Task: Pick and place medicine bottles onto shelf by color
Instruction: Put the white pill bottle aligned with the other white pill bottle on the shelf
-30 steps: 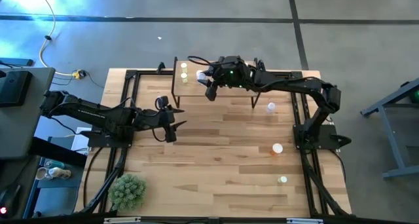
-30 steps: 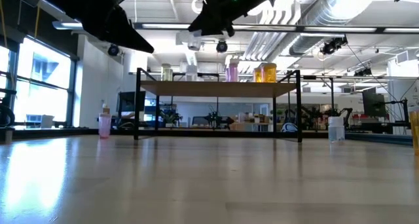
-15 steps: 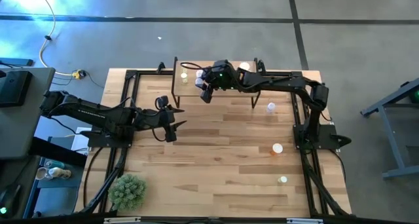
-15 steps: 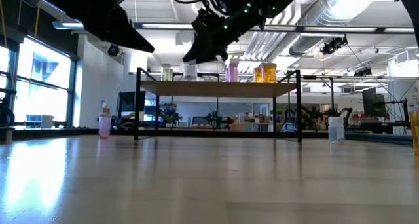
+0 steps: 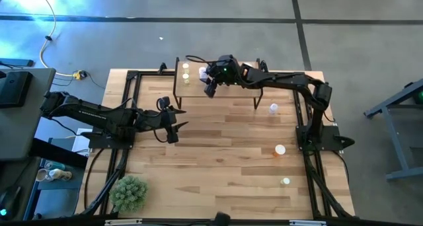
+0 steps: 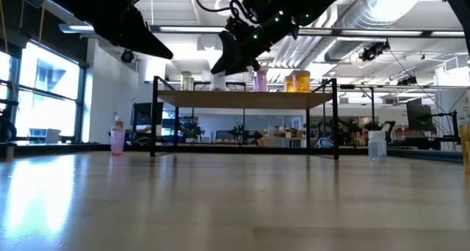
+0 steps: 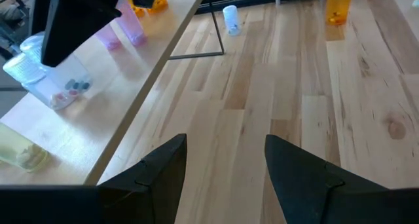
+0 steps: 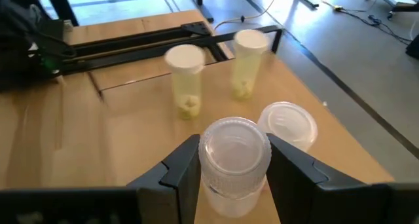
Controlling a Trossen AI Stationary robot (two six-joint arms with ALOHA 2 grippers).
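The right gripper (image 5: pixel 211 80) has shifted slightly right at upper centre, over the shelf (image 5: pixel 225 88); a clear bottle (image 8: pixel 234 160) sits clamped between its fingers.

shelf (image 5: pixel 192 87) 1 | plant (image 5: pixel 129 193) 1 | table (image 5: pixel 225 160) 1 | yellow-green bottles (image 5: pixel 285 181) 3

From table height, you saw the shelf (image 6: pixel 242 97) carrying bottles along its top, the right gripper (image 6: pixel 233 59) hanging just above its left half, and a pink bottle (image 6: pixel 117 140) standing on the table (image 6: pixel 220 199).
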